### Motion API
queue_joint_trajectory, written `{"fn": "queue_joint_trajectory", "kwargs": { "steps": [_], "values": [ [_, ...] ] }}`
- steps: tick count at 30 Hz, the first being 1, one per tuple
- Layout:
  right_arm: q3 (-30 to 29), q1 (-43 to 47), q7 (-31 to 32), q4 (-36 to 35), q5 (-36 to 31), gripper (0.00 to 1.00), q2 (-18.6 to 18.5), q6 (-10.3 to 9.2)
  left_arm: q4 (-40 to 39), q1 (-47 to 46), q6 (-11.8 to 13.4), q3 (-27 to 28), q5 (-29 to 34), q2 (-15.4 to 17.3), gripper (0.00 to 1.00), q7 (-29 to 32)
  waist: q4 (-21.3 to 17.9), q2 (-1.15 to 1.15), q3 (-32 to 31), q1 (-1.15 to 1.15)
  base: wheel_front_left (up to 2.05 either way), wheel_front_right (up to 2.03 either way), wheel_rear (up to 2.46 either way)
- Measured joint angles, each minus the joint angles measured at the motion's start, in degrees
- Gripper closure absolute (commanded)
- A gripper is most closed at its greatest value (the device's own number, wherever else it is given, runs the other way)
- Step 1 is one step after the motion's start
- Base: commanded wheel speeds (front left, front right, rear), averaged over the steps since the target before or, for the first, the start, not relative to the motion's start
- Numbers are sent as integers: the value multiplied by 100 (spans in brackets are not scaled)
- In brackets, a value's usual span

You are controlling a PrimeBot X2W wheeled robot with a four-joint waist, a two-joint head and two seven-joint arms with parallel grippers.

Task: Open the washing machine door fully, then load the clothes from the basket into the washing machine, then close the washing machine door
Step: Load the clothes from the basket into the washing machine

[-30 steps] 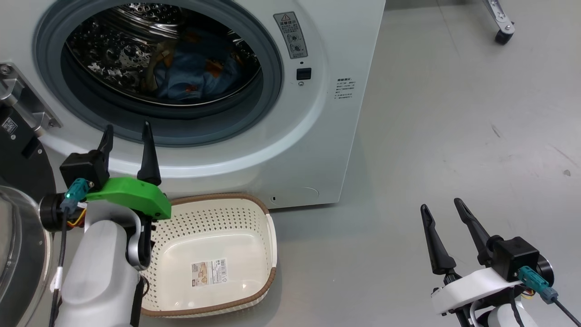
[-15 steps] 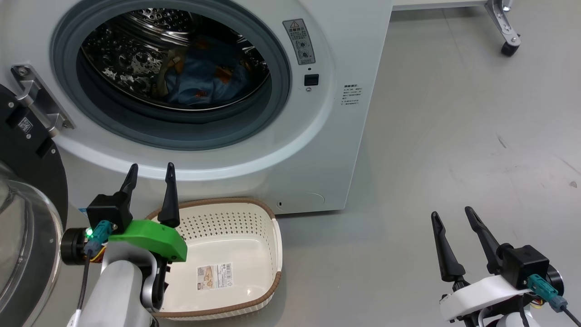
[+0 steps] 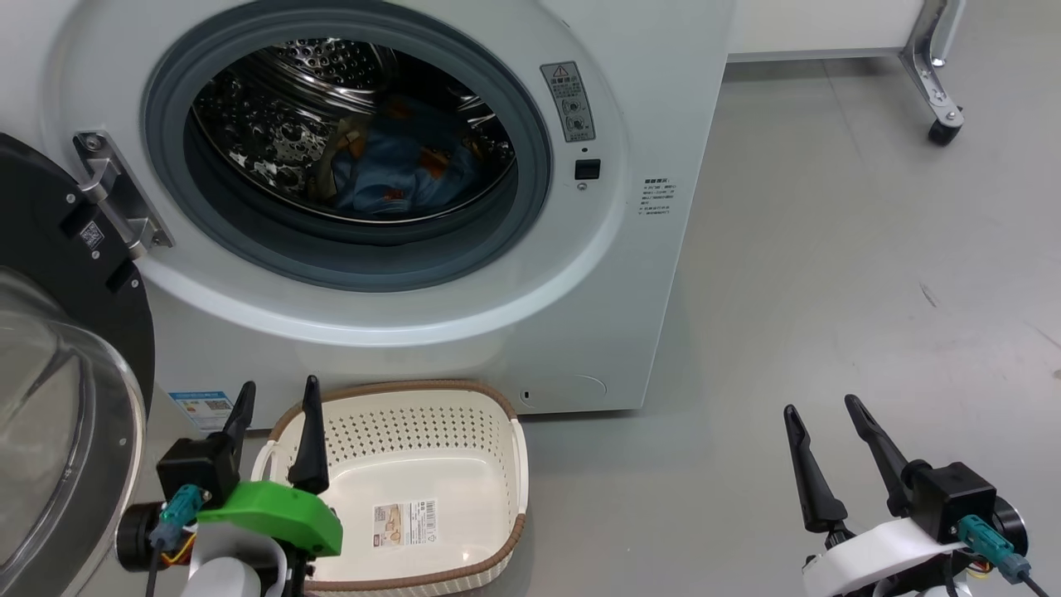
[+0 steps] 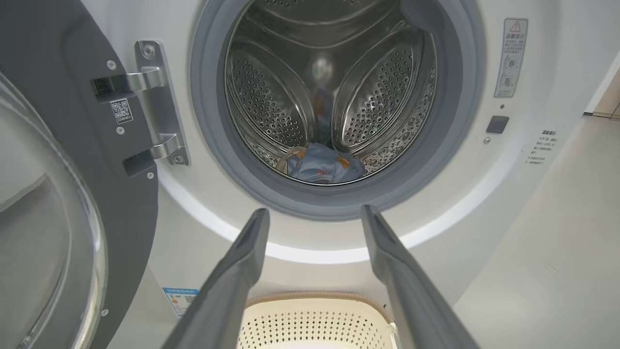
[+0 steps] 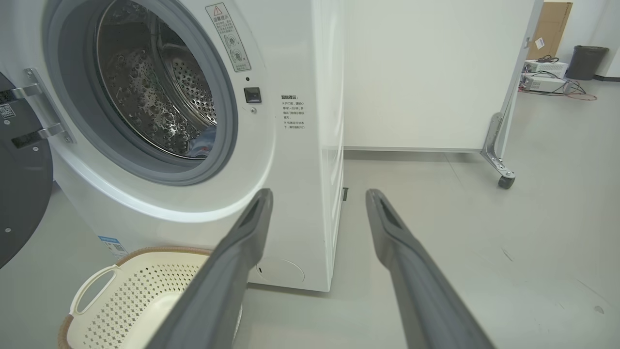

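Note:
The white washing machine (image 3: 630, 75) stands with its door (image 3: 58, 332) swung wide open to the left, glass bowl facing me. Light blue clothes (image 3: 402, 170) with orange figures lie at the bottom of the steel drum (image 4: 322, 167). The cream basket (image 3: 414, 485) with a brown rim sits on the floor in front of the machine, holding nothing but its label sticker. My left gripper (image 3: 278, 394) is open, above the basket's left side, fingers pointing toward the drum (image 4: 314, 213). My right gripper (image 3: 821, 406) is open over bare floor at the right (image 5: 317, 194).
A white panel on a wheeled metal foot (image 3: 941, 99) stands behind the machine to the right. Grey floor (image 3: 829, 274) spreads to the right of the machine. Far off in the right wrist view are a dark bin (image 5: 588, 60) and equipment (image 5: 542, 80) with cables.
The head view has tilted up and pulled back, so machine and basket sit lower in it. My left gripper has drawn back a little from the machine. The right arm barely shifted.

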Motion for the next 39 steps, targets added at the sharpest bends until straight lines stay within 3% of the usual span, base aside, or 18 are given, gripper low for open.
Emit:
{"fn": "queue_joint_trajectory", "kwargs": {
  "steps": [24,39],
  "values": [
    [86,119,0,-21,0,0,-109,0,-695,843,352,186,151,22,0,0,116,0,-189,0,0,0,0],
    [84,119,0,-41,0,0,-112,0,-976,1104,427,241,163,31,0,0,109,0,-172,0,0,0,0]
  ]
}}
